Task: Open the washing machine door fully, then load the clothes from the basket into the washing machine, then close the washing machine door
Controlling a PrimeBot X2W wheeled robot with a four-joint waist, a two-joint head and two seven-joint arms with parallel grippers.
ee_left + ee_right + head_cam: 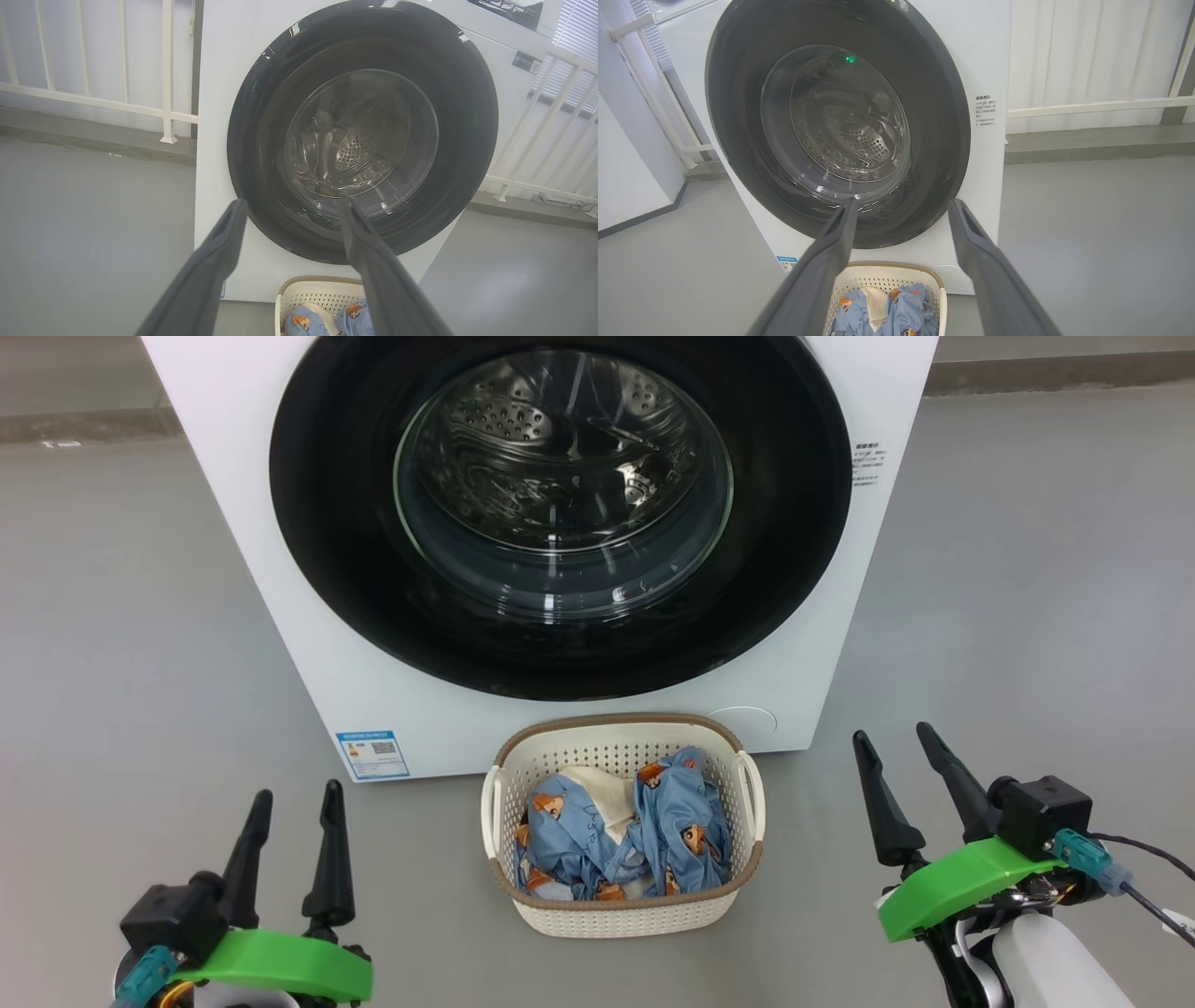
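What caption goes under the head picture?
Left gripper and right gripper, both open, flank the basket of clothes below the shut washing machine door.

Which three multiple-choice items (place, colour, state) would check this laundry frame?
1. Where does the basket stand? A) on the floor, close in front of the washing machine; B) on top of the machine; C) inside the drum.
2. What colour is the wide rim of the washing machine door? A) white; B) red; C) glossy black.
3. What state is the door in? A) swung wide open; B) shut; C) taken off.
Answers: A, the basket sits on the floor just below the door; C, the door's rim is black all round; B, the door lies flush with the machine's front.
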